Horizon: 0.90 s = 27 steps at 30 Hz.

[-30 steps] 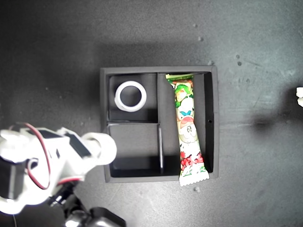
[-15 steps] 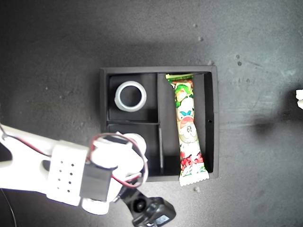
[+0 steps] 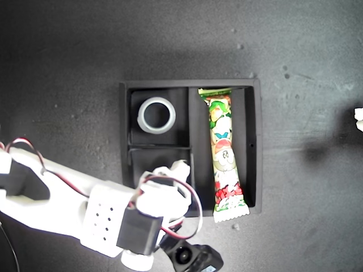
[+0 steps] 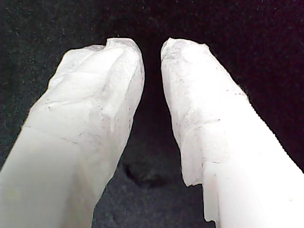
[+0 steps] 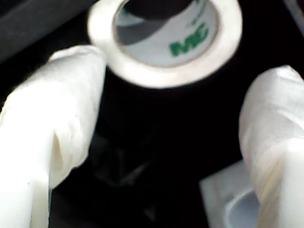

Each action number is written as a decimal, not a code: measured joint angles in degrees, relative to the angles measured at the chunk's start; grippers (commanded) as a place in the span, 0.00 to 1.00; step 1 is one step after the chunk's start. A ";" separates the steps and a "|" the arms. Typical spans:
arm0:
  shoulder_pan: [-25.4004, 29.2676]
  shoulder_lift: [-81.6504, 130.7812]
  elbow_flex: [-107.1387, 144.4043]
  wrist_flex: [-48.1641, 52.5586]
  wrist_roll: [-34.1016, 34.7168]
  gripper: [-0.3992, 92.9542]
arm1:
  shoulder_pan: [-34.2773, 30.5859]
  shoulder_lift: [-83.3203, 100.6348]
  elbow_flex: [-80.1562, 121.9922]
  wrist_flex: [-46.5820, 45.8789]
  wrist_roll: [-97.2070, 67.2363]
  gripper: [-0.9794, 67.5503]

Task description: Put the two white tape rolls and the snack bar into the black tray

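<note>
Black tray (image 3: 125, 141) walls frame the exterior view: one white tape roll (image 3: 157, 115) lies flat in the small compartment farther from my arm, and the snack bar (image 3: 223, 156) runs lengthwise down the long compartment, its crimped end overlapping the near wall. My second gripper (image 3: 170, 173) hangs over the other small compartment, so that arm is the one placed to finish. First wrist view: my first gripper (image 4: 152, 47) holds its pale fingers (image 4: 95, 95) slightly apart over bare dark surface, nothing between them. Second wrist view: my second gripper (image 5: 171, 71) is spread wide, and the second tape roll (image 5: 166, 40) with green print sits just beyond the fingertips, apparently released, not clamped.
</note>
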 measured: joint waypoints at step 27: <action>-12.66 94.66 91.85 -14.68 -6.24 0.00 | -0.09 0.00 0.00 0.00 0.00 0.06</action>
